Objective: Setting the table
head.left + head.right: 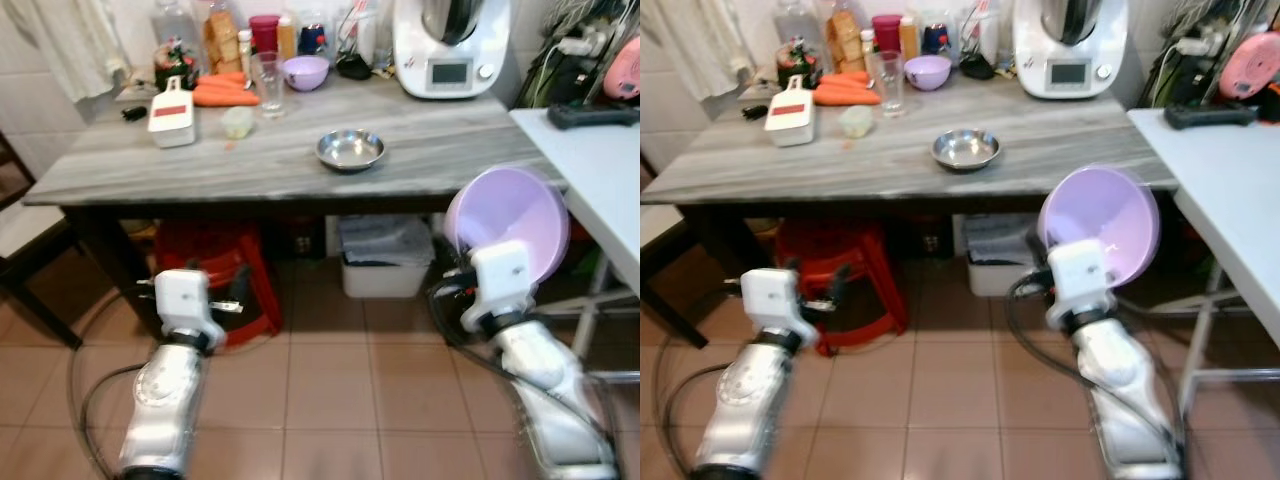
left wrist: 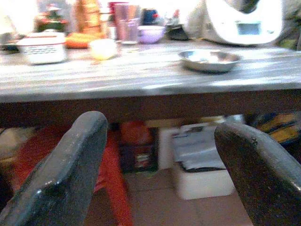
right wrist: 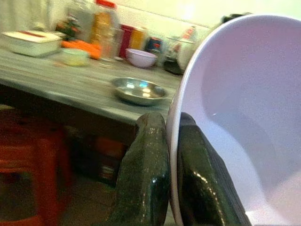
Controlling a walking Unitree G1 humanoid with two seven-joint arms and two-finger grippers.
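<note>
A large lilac bowl point(image 1: 510, 225) is tipped on its side just off the front right corner of the grey wooden table point(image 1: 200, 170), well above tabletop height. My right gripper point(image 3: 171, 122) is shut on its rim, one finger inside and one outside. A small steel bowl point(image 1: 350, 150) sits on the table near the front middle. Further back stand a drinking glass point(image 1: 268, 85) and a smaller lilac bowl point(image 1: 305, 72). My left gripper point(image 2: 160, 123) hangs open and empty a little above tabletop height, in front of the red stool point(image 1: 215, 270).
The back of the table holds a white lidded container point(image 1: 172, 118), carrots point(image 1: 225, 92), jars and a white kitchen machine point(image 1: 450, 45). A white side table point(image 1: 600, 180) stands close on the right. A white box point(image 1: 385, 260) sits under the table, and a dark chair point(image 1: 25, 250) stands at the left.
</note>
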